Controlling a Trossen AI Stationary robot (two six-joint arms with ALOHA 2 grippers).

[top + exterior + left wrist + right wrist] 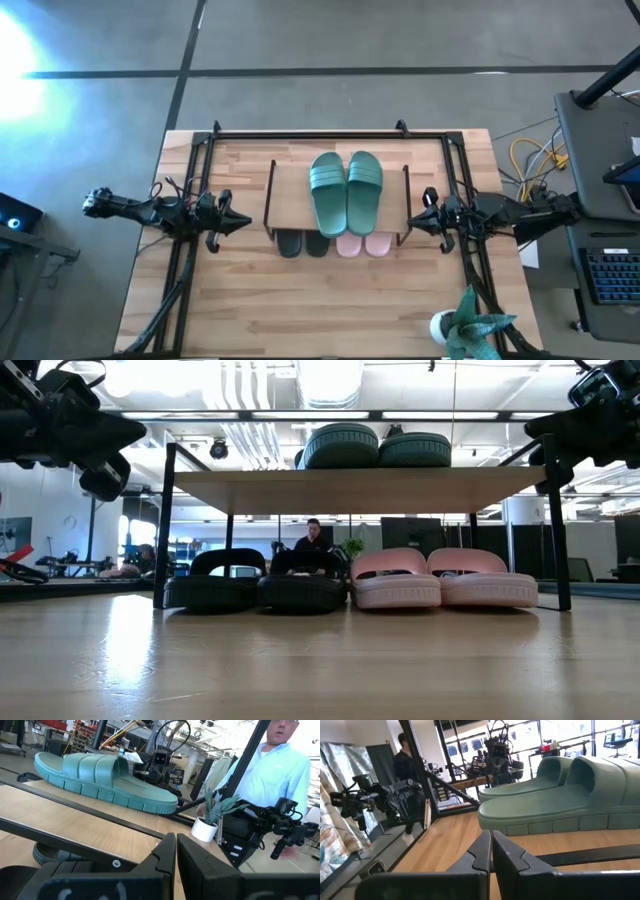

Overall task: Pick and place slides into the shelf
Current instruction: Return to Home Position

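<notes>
The shelf (290, 195) stands mid-table, a light wood board on thin black rods. Two teal-green slides (346, 190) lie side by side on its board, soles down. Under the board the black pair (255, 588) and the pale pink pair (440, 582) rest on the table, heels toward the near edge. My left gripper (240, 221) hovers left of the shelf, shut and empty, at board height (176, 851). My right gripper (415, 221) hovers right of the shelf, shut and empty (491, 851).
A large black tube frame (300, 133) runs around the table's far and side edges. A small potted plant (462, 325) stands at the near right corner. A person in a pale shirt (280, 765) is beyond the table. Bare wood lies along the near side.
</notes>
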